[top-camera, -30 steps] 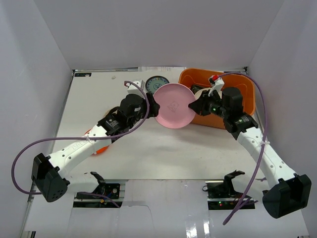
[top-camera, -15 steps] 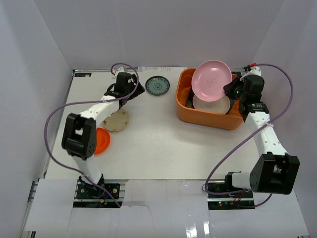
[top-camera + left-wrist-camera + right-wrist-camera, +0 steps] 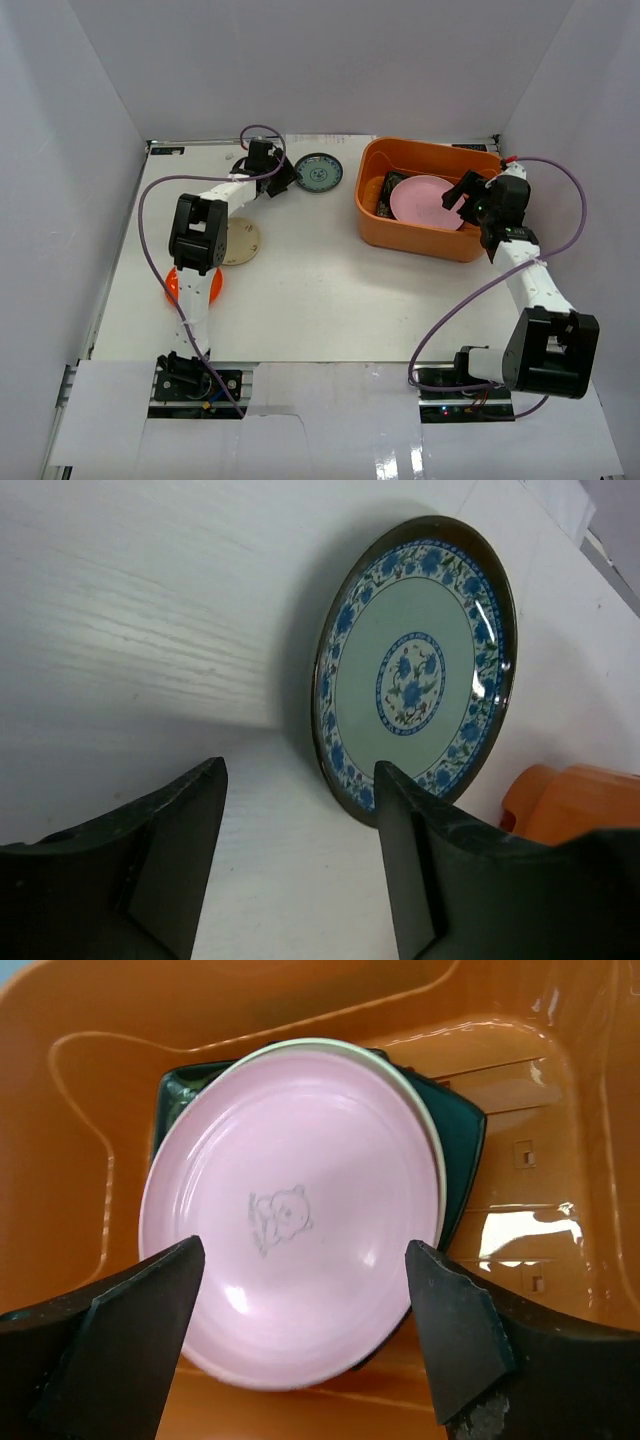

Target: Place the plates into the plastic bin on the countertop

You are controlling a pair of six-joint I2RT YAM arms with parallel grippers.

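Observation:
The pink round plate [image 3: 424, 200] [image 3: 290, 1210] lies flat in the orange plastic bin [image 3: 420, 245] [image 3: 300, 1000]. Under it sit a cream plate [image 3: 432, 1125] and dark square plates [image 3: 462, 1150]. My right gripper [image 3: 463, 190] [image 3: 305, 1250] hangs open just above the pink plate, holding nothing. A small blue-patterned plate [image 3: 318, 172] [image 3: 415, 670] rests on the countertop [image 3: 330, 290] at the back. My left gripper [image 3: 284, 180] [image 3: 300, 780] is open just left of it, with the plate's rim between the fingers. A small beige plate [image 3: 240, 242] and a small orange plate [image 3: 196, 287] lie at the left.
White walls close in the table on three sides. The left arm's elbow [image 3: 196, 235] stands over the orange plate and partly covers it. A corner of the bin [image 3: 560, 800] shows beyond the blue-patterned plate.
The right gripper has opened and let go of the pink plate, which went from tilted above the bin to flat on the stack. The left gripper moved nearer the blue-patterned plate.

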